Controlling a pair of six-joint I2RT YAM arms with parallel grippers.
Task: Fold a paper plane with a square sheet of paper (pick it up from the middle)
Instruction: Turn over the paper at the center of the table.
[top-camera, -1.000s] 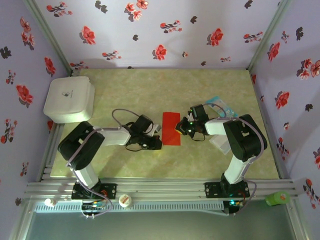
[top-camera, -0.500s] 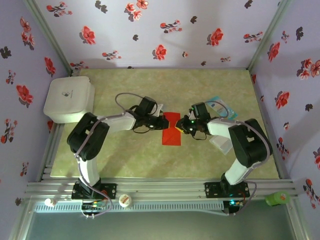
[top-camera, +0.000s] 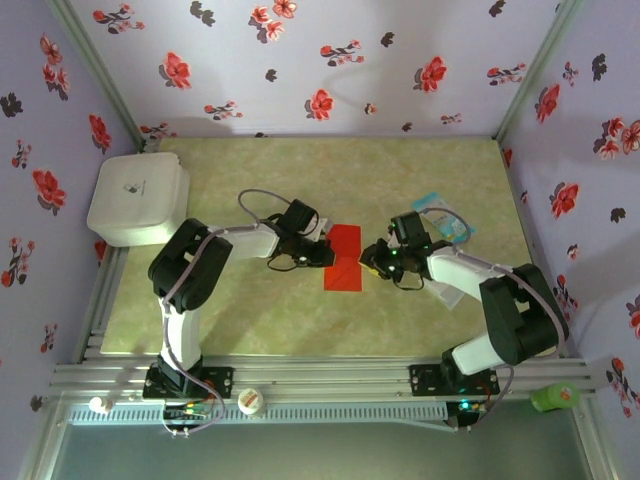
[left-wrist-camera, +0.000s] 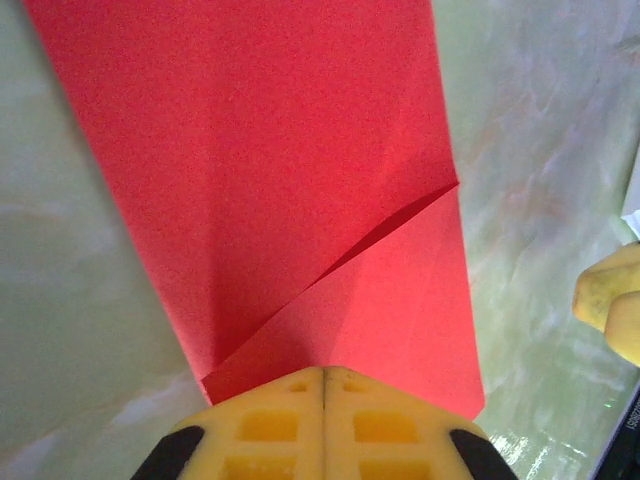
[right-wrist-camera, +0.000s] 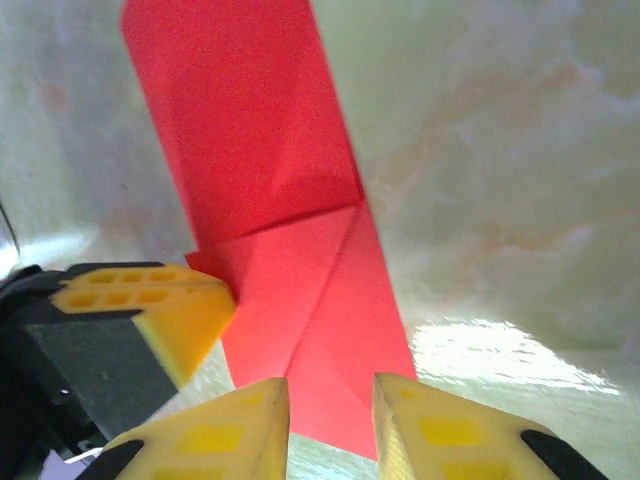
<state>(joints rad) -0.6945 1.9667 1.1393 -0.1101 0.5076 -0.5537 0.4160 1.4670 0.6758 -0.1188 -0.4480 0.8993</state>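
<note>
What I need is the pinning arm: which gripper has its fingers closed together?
The left gripper: its yellow fingers meet with no gap at the edge of the red paper. The right gripper has a clear gap between its fingers.

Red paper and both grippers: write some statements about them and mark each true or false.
1. The red paper lies between the left gripper and the right gripper. True.
2. The left gripper's jaws stand wide apart. False: they are shut together.
3. The paper is a flat, unfolded square. False: it is a narrow strip with diagonal folds.
4. The right gripper's jaws show a gap. True.
</note>
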